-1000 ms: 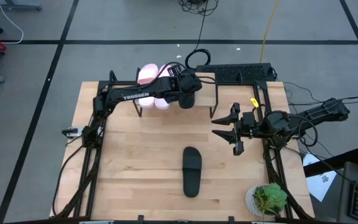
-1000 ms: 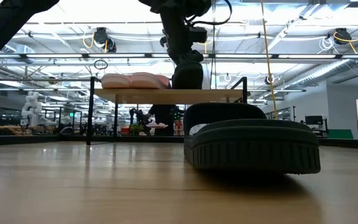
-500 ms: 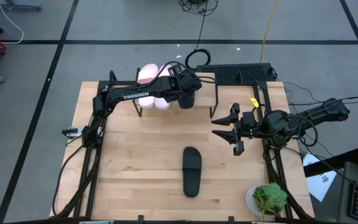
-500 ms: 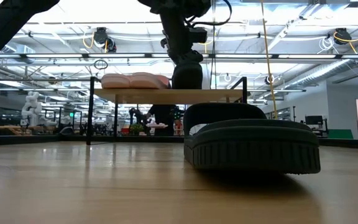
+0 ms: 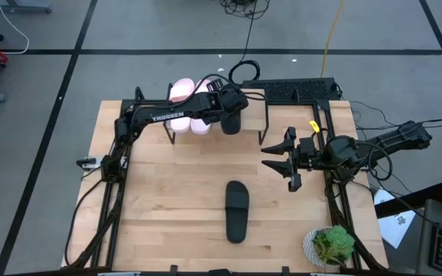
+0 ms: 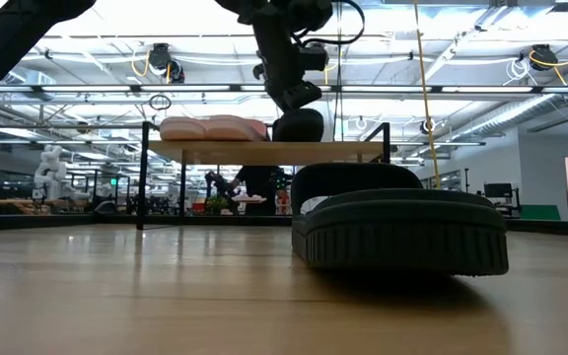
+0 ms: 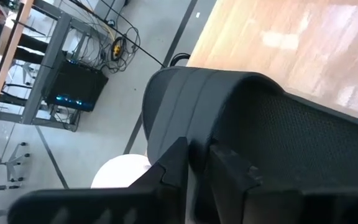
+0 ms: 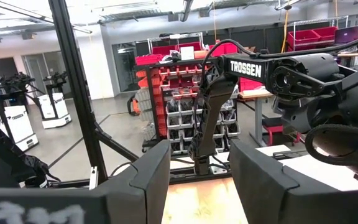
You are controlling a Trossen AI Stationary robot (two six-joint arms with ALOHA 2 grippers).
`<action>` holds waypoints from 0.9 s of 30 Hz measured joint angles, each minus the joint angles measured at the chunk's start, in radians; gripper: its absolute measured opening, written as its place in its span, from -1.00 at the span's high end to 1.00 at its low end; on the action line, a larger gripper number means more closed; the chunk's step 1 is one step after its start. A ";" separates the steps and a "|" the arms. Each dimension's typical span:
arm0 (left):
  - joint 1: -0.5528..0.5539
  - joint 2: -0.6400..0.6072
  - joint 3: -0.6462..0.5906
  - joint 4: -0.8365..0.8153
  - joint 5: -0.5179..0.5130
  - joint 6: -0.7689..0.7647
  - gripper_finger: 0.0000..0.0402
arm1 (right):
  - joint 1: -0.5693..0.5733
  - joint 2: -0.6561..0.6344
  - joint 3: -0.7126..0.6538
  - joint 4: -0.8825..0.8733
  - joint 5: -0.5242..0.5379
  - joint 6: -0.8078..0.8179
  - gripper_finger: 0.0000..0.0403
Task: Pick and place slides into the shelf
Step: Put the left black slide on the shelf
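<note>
The shelf (image 6: pixel 215 152) stands at the table's far edge, its board (image 5: pixel 253 113) partly under my left arm. Two pink slides (image 5: pixel 185 93) (image 6: pixel 215 127) lie on its left part. One black slide (image 6: pixel 299 126) (image 5: pixel 231 123) sits soles-down on the board beside them, and my left gripper (image 6: pixel 297 101) (image 7: pixel 194 168) is right above it, nearly shut at its strap. The other black slide (image 5: pixel 237 211) (image 6: pixel 397 229) lies flat mid-table toward the near edge. My right gripper (image 5: pixel 282 159) (image 8: pixel 199 168) hovers open near the table's right side. My left gripper is opening at the edge of the black slide's wide strap, coming from above and slanting down. The slide rests with its sole on the shelf board (image 6: pixel 299 140).
A small potted plant (image 5: pixel 330 245) stands at the near right corner. Bare tabletop (image 5: pixel 167 199) spreads left of the lone black slide. The shelf's right part (image 6: pixel 358 151) shows bare board. Cables and a black rack (image 5: pixel 298 90) lie behind the table.
My left gripper has opened a little above the shelf. The black slide under it now shows as a low dome on the board, where before it merged with the gripper. The right arm and the other slides kept still.
</note>
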 joint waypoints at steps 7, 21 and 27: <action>0.001 0.000 0.000 -0.001 0.001 0.008 0.67 | 0.000 0.000 0.000 0.000 0.000 -0.001 0.23; 0.003 0.000 0.000 -0.001 0.037 0.007 0.66 | 0.000 0.000 0.000 0.000 0.000 -0.001 0.23; 0.010 0.000 0.000 -0.002 0.068 0.000 0.66 | 0.000 0.000 0.000 0.000 0.000 -0.001 0.23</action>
